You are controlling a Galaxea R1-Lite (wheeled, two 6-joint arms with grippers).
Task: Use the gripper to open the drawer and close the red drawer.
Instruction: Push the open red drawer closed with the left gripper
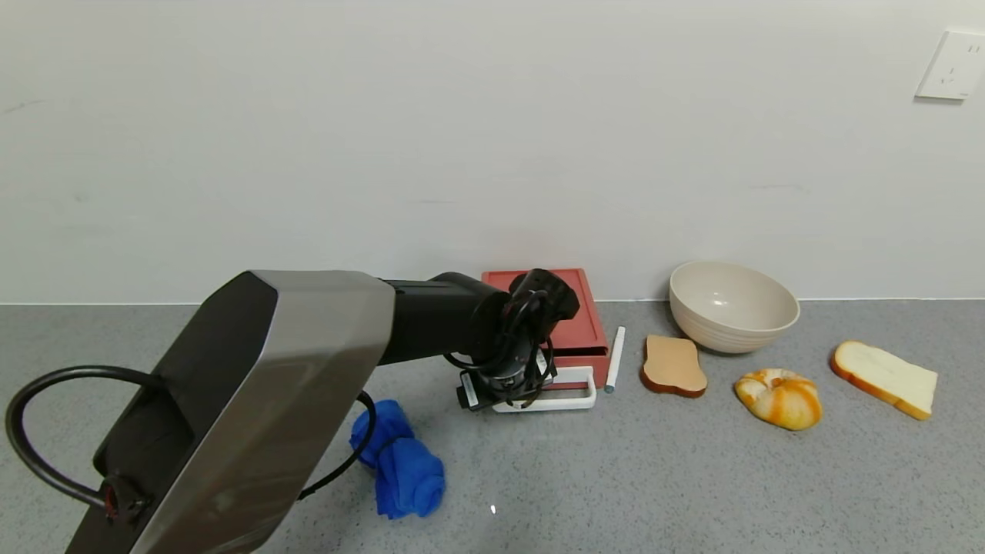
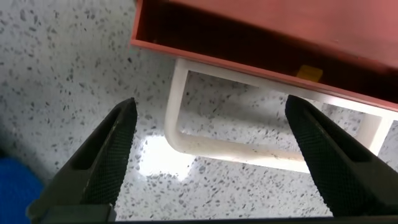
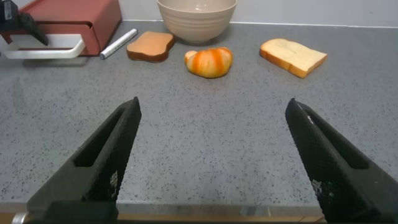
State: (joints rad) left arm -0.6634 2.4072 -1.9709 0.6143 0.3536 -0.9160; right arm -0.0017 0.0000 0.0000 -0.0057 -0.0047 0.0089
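Left gripper [image 2: 208,155], jaws spread wide above the white handle [image 2: 236,149] of the red drawer [image 1: 573,319] beside the bowl [image 1: 732,305]: centre both jaws over the front bar before closing; right gripper [image 3: 211,162], also open, idles.

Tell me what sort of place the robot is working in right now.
Probably a kitchen-style test counter: a speckled grey countertop against a plain white wall with a socket, set with a bowl, bread slices and a small red drawer.
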